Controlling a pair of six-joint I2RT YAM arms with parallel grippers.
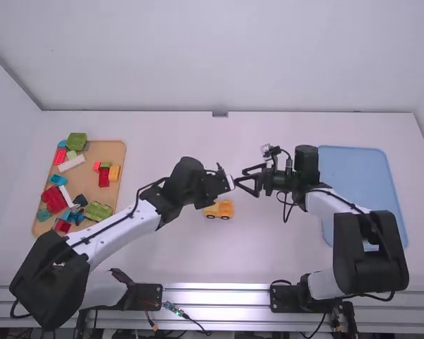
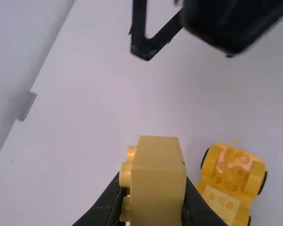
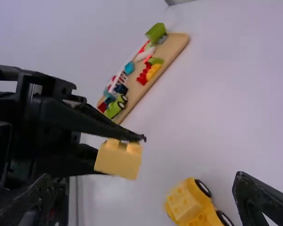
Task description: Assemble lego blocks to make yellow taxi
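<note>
The yellow block [image 2: 158, 183], clenched in my left fingers [image 2: 107, 203], is at least one piece I judge left to mount, my right fingers [image 3: 257, 197] spread empty, while the wheeled taxi base [image 1: 226, 208] stands already joined on the surface [image 1: 268, 258], roughly at six o'clock from that block.

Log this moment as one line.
left tool: shut on yellow block | right tool: open, empty | yellow car: on table | block: not on car

The yellow brick [image 2: 158, 188] looks smooth plastic, the tray [image 1: 111, 150] wooden.
</note>
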